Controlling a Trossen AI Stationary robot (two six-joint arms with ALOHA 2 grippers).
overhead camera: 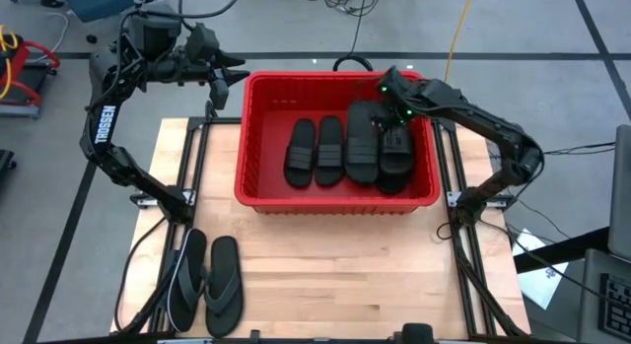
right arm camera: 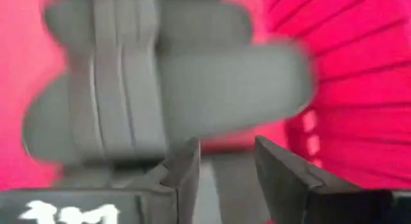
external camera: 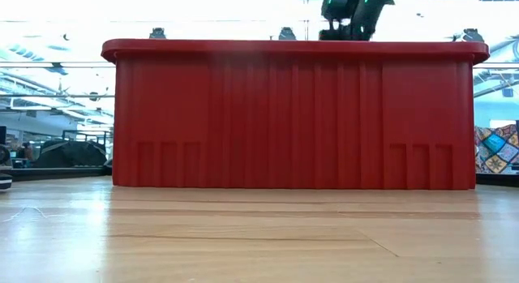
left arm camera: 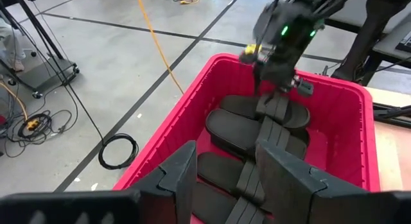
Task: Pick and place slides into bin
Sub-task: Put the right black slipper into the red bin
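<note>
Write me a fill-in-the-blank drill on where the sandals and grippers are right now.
1. The slides lying inside the red bin have wide ribbed straps, and the high view shows ____ of them.
2. The flip-flops on the table number ____.
3. The gripper over the bin, with its fingers apart above the slides, is the ____ gripper.
4. The left gripper hangs ____ the bin.

Missing words: at least five; two; right; outside

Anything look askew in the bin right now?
Yes. In the bin, the rightmost slides overlap, one riding on its neighbour under the right gripper, while the left pair lies flat. Two flip-flops wait on the table.
</note>
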